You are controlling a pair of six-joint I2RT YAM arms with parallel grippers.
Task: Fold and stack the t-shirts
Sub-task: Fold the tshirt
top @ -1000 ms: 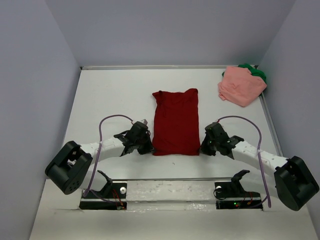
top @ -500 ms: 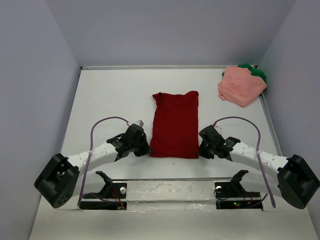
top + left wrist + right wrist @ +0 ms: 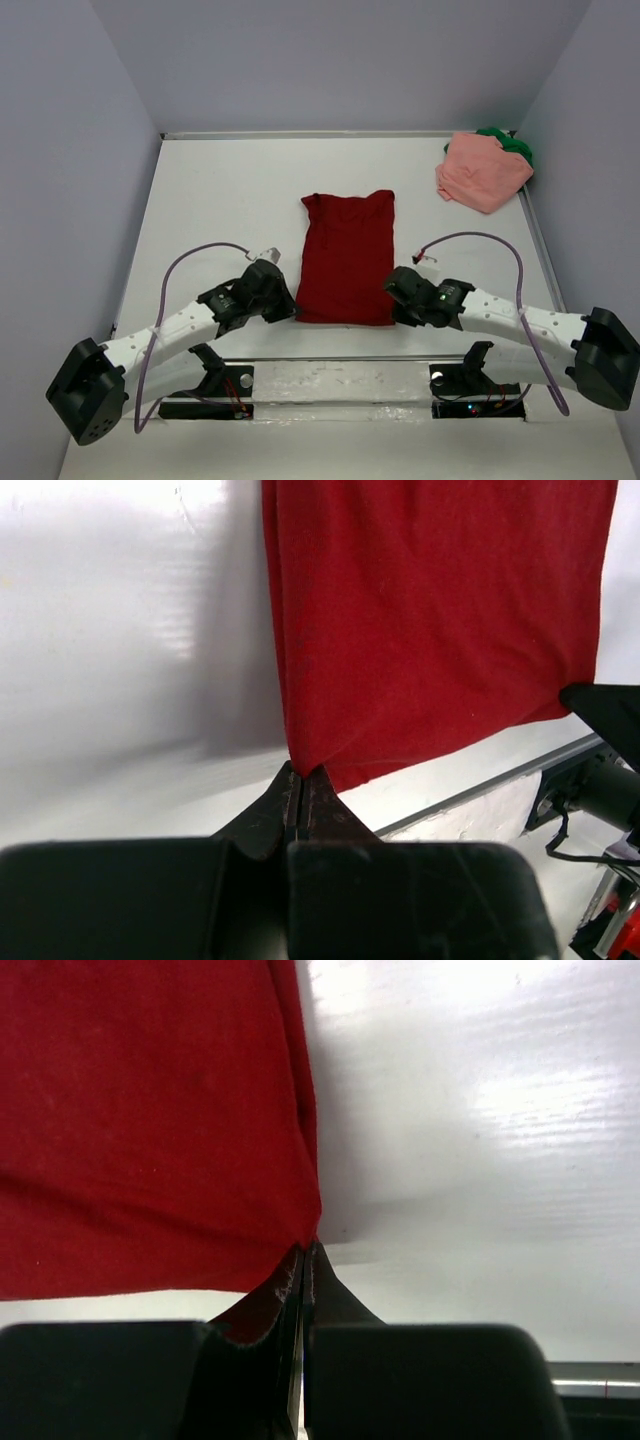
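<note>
- Left gripper [image 3: 289, 312]: at about 7 o'clock from table centre. Jaws are pressed together, pinching the near-left corner of the dark red t-shirt [image 3: 347, 258]. In the wrist view the cloth is drawn to a point right at the tips.
- Right gripper [image 3: 392, 306]: at about 5 o'clock, jaws also pressed together, pinching the near-right corner in the same way.
- Both arms reach in low from the sides, one at each end of the shirt's near edge.
- Dark red t-shirt, place: middle of the white table [image 3: 220, 190], lying flat, with its near edge spanning the gap between the two grippers.
- Dark red t-shirt, orientation: folded into a long narrow rectangle, long axis running 6 to 12 o'clock. The far edge dips slightly and a small fold sticks out at the far-left corner. Can't tell if that fold is neckline or sleeve.
- Dark red t-shirt, look: plain deep red, matte, no print. It is mostly smooth, with faint lengthwise creases, and the side edges show doubled layers in the wrist views.
- Salmon pink t-shirt [image 3: 482, 172]: at about 1–2 o'clock in the far right corner, a loose unfolded heap well apart from the red one.
- Green t-shirt [image 3: 516, 146]: just behind the pink one and touching it. It is mostly covered, with only a crumpled bit showing.
</note>
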